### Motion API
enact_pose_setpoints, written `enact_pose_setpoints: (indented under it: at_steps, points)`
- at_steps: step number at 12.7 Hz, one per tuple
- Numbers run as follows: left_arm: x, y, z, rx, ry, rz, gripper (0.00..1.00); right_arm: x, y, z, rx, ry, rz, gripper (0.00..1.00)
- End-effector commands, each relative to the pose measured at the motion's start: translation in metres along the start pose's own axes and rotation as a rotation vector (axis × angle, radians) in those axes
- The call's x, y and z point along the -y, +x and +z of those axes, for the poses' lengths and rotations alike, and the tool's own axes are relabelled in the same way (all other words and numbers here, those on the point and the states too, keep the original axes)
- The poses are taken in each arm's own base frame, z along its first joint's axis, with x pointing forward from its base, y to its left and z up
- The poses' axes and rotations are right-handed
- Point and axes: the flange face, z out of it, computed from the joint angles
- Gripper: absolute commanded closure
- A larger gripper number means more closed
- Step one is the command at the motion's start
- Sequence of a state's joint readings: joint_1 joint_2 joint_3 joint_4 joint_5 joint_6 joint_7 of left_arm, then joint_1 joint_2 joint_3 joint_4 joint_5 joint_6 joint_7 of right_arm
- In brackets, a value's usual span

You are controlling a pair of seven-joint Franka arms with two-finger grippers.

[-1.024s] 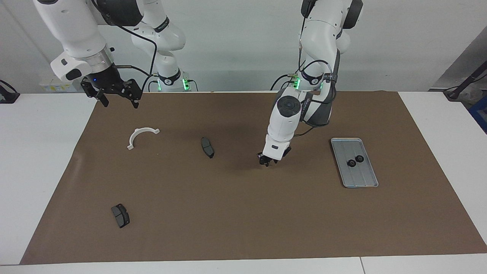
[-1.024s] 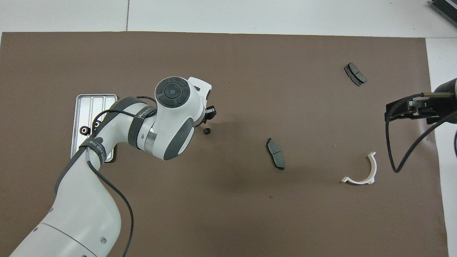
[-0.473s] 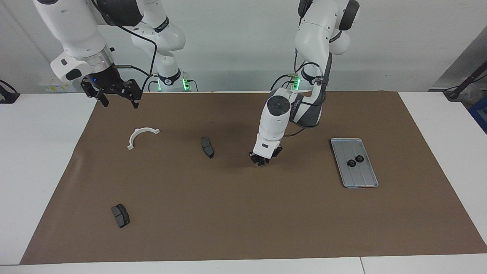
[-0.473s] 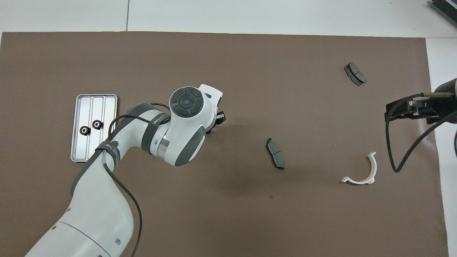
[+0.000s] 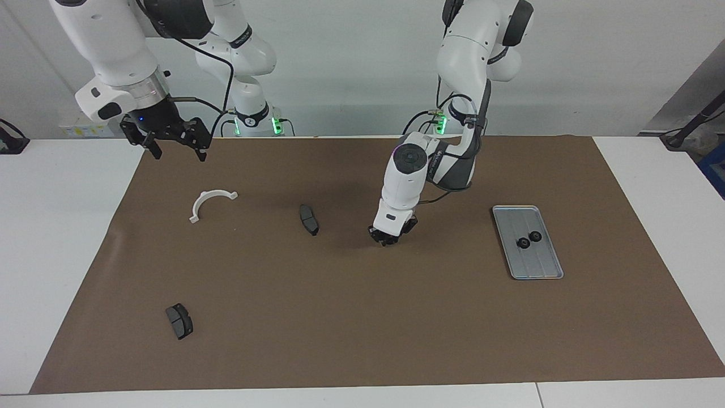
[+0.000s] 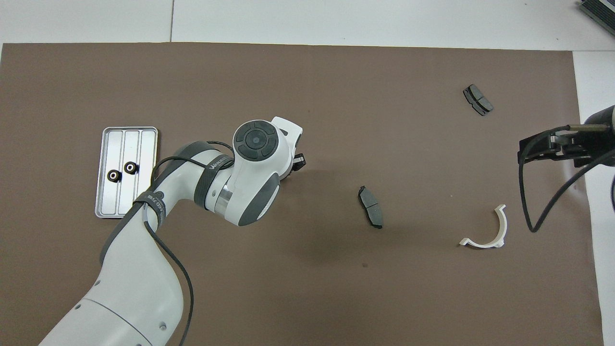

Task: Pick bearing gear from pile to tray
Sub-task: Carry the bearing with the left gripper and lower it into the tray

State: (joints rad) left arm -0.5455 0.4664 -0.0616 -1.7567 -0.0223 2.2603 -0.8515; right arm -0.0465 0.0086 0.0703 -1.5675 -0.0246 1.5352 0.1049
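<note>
Brown paper [image 5: 340, 328] covers the surface [image 5: 56, 226]. Your left claw [image 5: 386, 240] has shifted over the small black round gear, now hidden beneath it; you cannot tell whether it has closed. In the facing view, the ridged silver metal tray [image 5: 541, 271] at its three o'clock already holds two black gears [image 5: 524, 243]. Your right claw [image 5: 177, 152] waits, spread apart.

1. The tray [image 5: 544, 269] is a flat silver-grey rectangle with lengthwise ridges, lying on the brown mat [image 5: 362, 317] near my left arm's end.
2. Two black gears [image 5: 529, 239] lie side by side in the middle of the tray.
3. The white bracket [image 5: 209, 202] and two grey pads [image 5: 308, 219] lie scattered, well apart, toward the mat's right-arm end.
</note>
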Motion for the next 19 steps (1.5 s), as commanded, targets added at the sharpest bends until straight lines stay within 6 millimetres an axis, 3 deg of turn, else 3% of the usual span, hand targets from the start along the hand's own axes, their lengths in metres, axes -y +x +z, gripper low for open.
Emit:
enact_pose_setpoints:
  at_steps: [1,9,13,17,19]
  points:
    - [0.002,-0.020,0.014,0.021,0.024,0.006,0.64,-0.001,-0.003,0.000,-0.007,0.015,-0.026,0.00]
    - [0.002,-0.021,0.019,0.027,0.031,0.009,0.67,-0.001,-0.003,0.000,-0.009,0.015,-0.026,0.00]
    - [0.003,-0.020,0.018,0.028,0.033,0.007,0.82,-0.001,-0.003,0.000,-0.009,0.015,-0.026,0.00]
    - [0.003,-0.019,0.017,0.028,0.033,0.007,0.90,-0.001,-0.003,0.000,-0.007,0.015,-0.026,0.00]
    - [0.005,-0.010,0.003,0.027,0.031,-0.001,0.94,-0.001,-0.003,0.000,-0.009,0.015,-0.026,0.00]
